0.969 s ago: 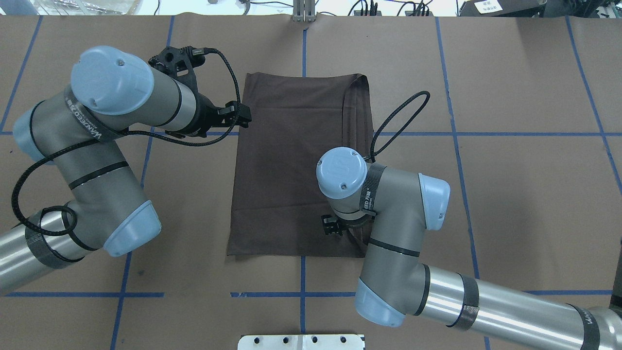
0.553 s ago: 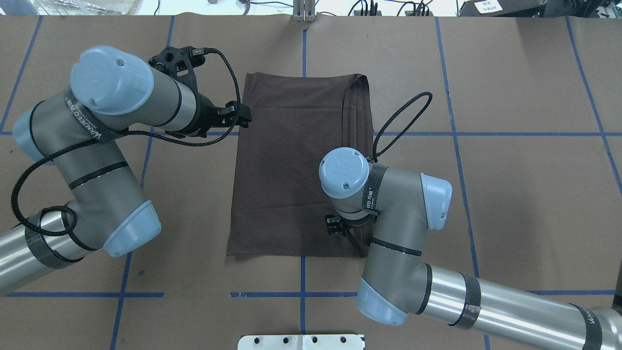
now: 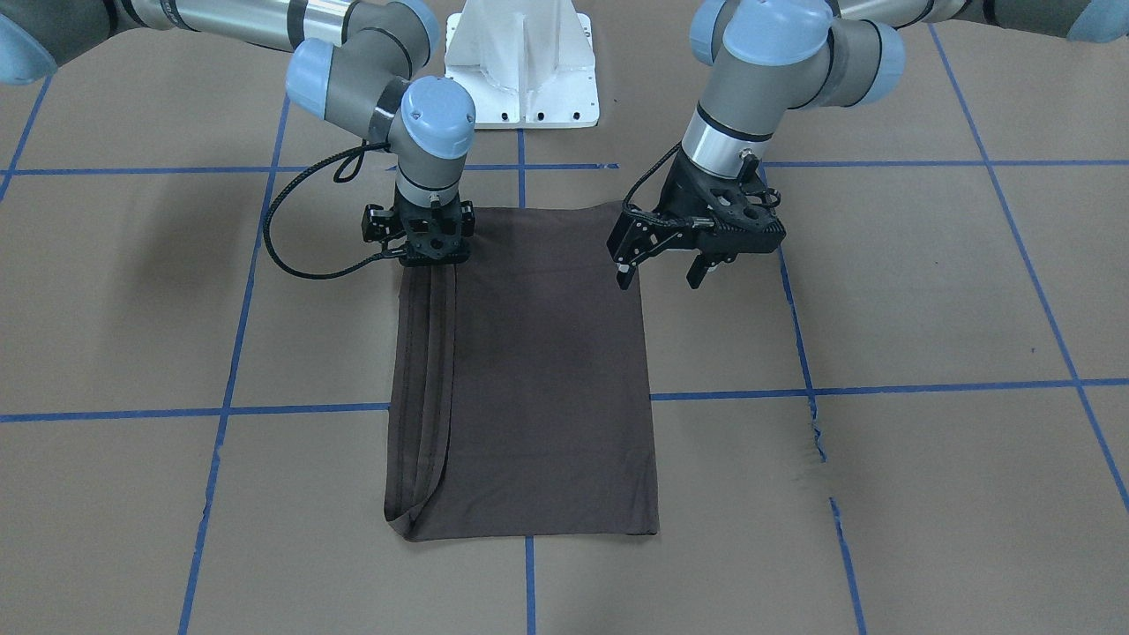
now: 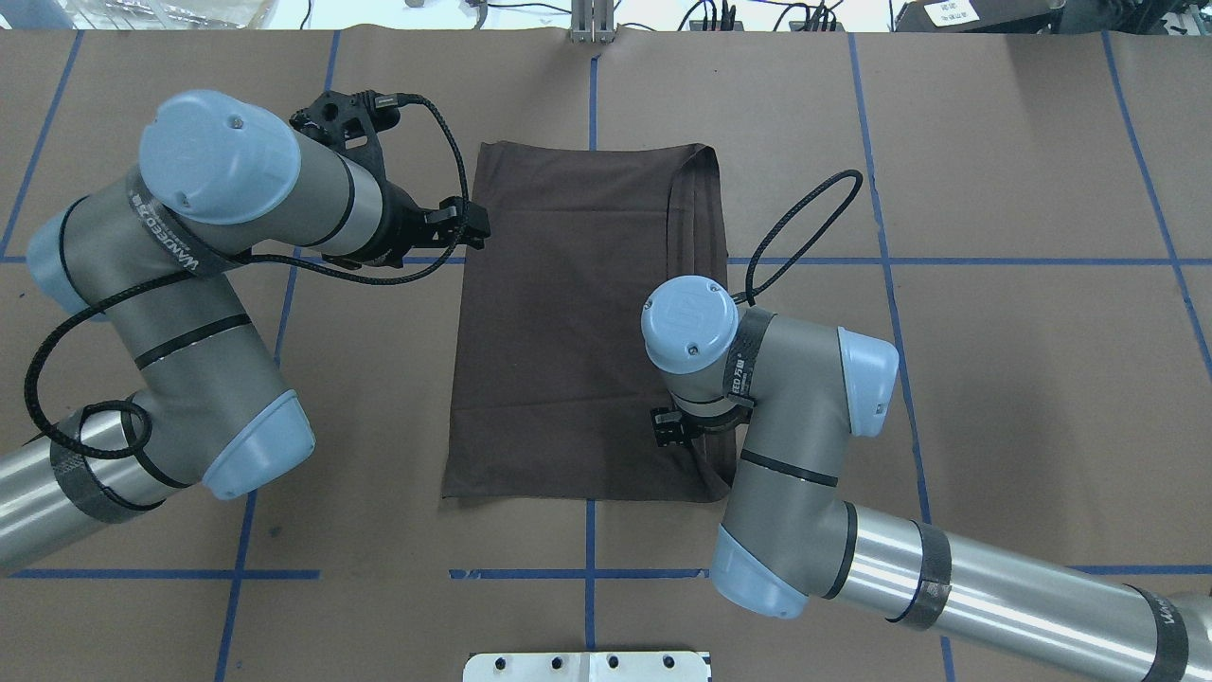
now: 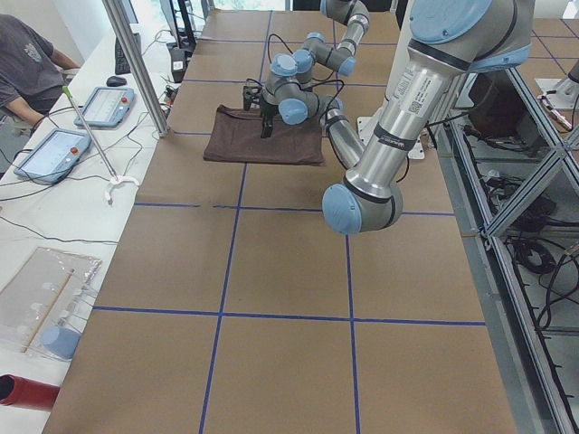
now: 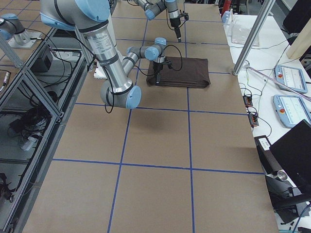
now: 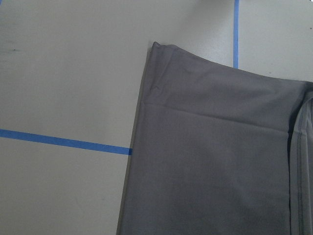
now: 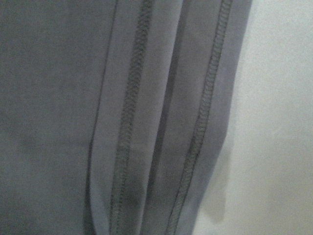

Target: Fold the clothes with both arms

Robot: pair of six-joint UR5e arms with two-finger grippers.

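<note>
Just in front of the white pedestal base (image 3: pixel 520 84), flat on the table (image 3: pixel 926 300), the T-shirt (image 3: pixel 547 370) lies as a long narrow rectangle running away from the base. Its sides are already turned in, but the lengthwise fold on the right gripper's side is not finished, and that long edge seems to be the step in hand. The right arm (image 3: pixel 353 70) holds its wrist vertical, and the right gripper (image 3: pixel 429 259) points straight down at the stacked hems near the shirt's base-side end. Its fingertips are hidden, so I cannot tell how wide it stands or whether it has any cloth. The left arm (image 3: pixel 776 62) bends over, with the left gripper (image 3: pixel 658 279) high above the opposite long edge, jaws spread wide and empty. Next, I judge, it stays high while the right gripper works on its long edge. Both grippers must then pinch every layer and carry the base-side end away from the base.
</note>
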